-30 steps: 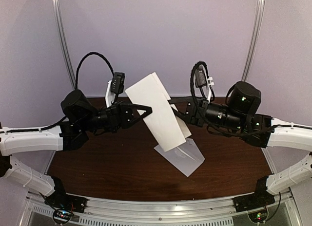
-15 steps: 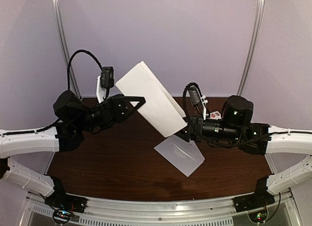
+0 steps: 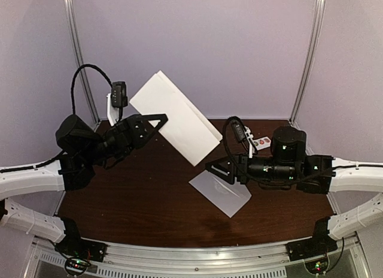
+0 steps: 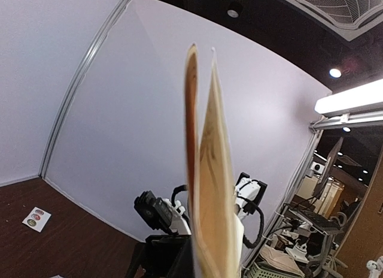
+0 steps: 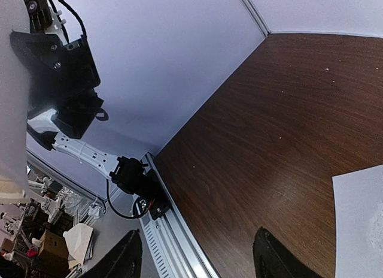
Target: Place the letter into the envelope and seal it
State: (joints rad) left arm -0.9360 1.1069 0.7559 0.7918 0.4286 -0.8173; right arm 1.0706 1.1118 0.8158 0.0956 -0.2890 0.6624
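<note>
My left gripper [image 3: 159, 120] is shut on the letter [image 3: 175, 117], a white oblong folded paper held tilted in the air above the back of the table. The left wrist view shows the letter [image 4: 209, 188] edge-on, its two layers spread apart. The envelope [image 3: 220, 193], pale grey-white, lies flat on the brown table, and one corner of it shows in the right wrist view [image 5: 362, 224]. My right gripper [image 3: 214, 169] is open and empty, high over the envelope's far left edge. Its fingers [image 5: 128, 257] are wide apart in the right wrist view.
A small white card of round stickers [image 3: 258, 142] lies at the back right, behind the right arm. It also shows in the left wrist view [image 4: 36, 219]. Pale walls with metal rails enclose the table. A metal rail [image 3: 197, 254] runs along the near edge.
My left gripper has lifted the letter up and to the left. My right gripper has drawn away from the letter's lower end and come down over the envelope.
</note>
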